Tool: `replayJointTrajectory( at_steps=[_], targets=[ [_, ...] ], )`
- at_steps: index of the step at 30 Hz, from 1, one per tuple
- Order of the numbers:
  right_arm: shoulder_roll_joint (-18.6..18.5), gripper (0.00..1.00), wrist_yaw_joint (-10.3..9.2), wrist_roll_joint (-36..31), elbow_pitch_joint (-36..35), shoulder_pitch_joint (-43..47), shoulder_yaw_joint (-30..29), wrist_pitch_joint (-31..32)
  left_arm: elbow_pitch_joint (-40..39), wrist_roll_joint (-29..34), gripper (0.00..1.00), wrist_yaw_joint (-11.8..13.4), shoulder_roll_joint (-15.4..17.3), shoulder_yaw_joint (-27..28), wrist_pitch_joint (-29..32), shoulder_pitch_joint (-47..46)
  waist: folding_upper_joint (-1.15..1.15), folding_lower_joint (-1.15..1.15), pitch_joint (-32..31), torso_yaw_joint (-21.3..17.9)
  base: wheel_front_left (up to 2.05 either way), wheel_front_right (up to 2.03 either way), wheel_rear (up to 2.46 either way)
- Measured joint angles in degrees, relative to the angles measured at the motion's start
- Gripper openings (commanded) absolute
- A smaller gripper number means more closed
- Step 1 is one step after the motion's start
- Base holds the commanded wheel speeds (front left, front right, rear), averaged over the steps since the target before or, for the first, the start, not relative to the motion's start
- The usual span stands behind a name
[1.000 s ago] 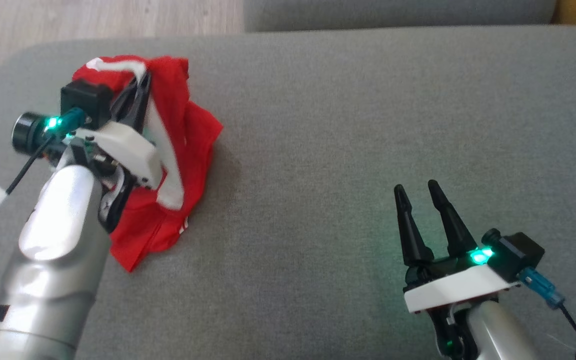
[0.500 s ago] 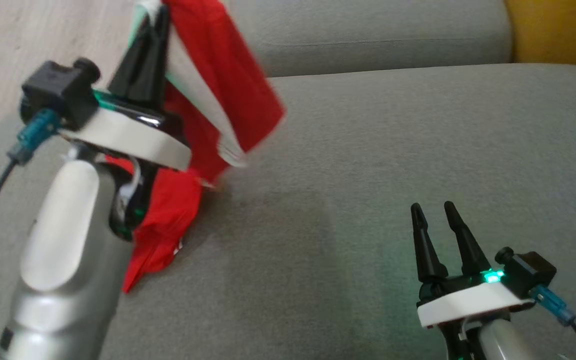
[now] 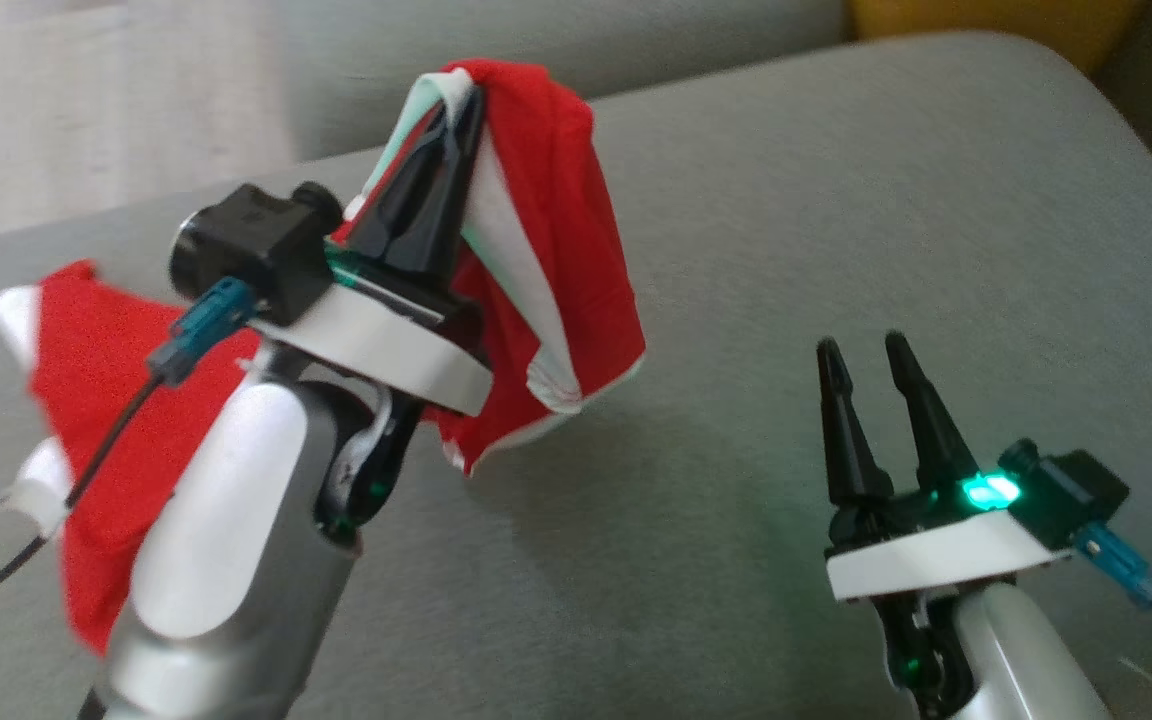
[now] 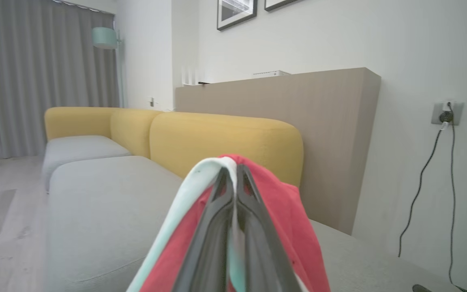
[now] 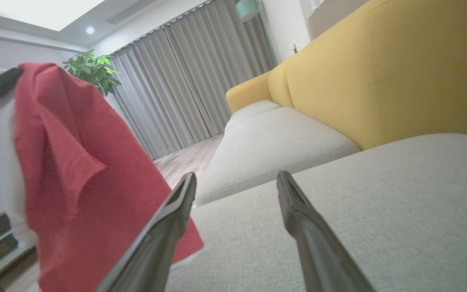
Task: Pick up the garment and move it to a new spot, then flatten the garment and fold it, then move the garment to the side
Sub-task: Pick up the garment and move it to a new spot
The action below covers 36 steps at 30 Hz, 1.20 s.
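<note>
The left gripper [image 3: 466,108] is clamped on the red and white garment [image 3: 561,230], fingers pointing up and away; the cloth drapes down both sides of them, above the left part of the grey seat cushion [image 3: 836,200]; the right gripper [image 3: 861,350] hovers low at the near right, fingers parted and holding nothing, well apart from the garment.

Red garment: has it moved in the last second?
Yes, upward: the red garment lay bunched on the grey cushion; now it hangs from the shut left gripper.
</note>
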Motion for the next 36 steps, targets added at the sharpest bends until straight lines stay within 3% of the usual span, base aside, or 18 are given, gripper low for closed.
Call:
replayJointTrajectory(
  at_steps=[8, 9, 10, 13, 19, 26, 36],
  targets=[
    [0.0, 1.0, 0.0, 2.4, -2.2, -1.4, 1.6, 0.0, 7.0, 1.4, 0.0, -0.1, -2.4, -1.9, -1.6, -6.3, 0.0, 0.01, 3.7, -8.8, 0.0, 0.0, 0.0],
    [0.0, 1.0, 0.0, 2.6, -2.3, -1.4, 1.7, 0.0, 8.3, 2.1, 0.82, -0.2, -2.6, -2.1, -2.9, -7.6, 0.0, 0.01, 4.1, -9.7, 0.0, 0.0, 0.0],
    [0.0, 1.0, 0.0, 2.8, -2.3, -1.4, 1.8, 0.0, 9.7, 2.7, 1.0, -0.2, -2.9, -2.1, -4.1, -9.0, 0.0, 0.01, 4.5, -10.6, 0.0, 0.0, 0.0],
    [0.0, 1.0, 0.0, 3.1, -2.4, -1.4, 2.0, 0.0, 16.0, 4.4, 1.0, -0.3, -3.0, -1.9, -7.6, -13.7, 0.0, 0.01, 5.9, -12.8, 0.0, 0.0, 0.0],
    [0.0, 1.0, 0.0, 3.4, -2.7, -1.4, 1.0, 0.0, 20.3, 4.8, 1.0, -0.3, -2.2, -1.4, -11.3, -14.3, 0.0, 0.01, 6.4, -11.8, 0.0, 0.0, 0.0],
    [0.0, 1.0, 0.0, 2.4, -2.6, -1.2, -1.5, 0.0, 20.6, 5.8, 1.0, 0.0, 1.5, -0.5, -15.8, -10.7, 0.0, 0.0, 5.5, -6.8, 0.0, 0.0, 0.0],
    [0.0, 1.0, 0.0, -1.5, -0.8, 2.4, -4.7, 0.0, 14.7, 5.5, 1.0, 3.5, 5.0, 0.5, -20.0, 7.1, 0.0, -0.01, 1.8, 2.7, 0.0, 0.0, 0.0]
  ],
)
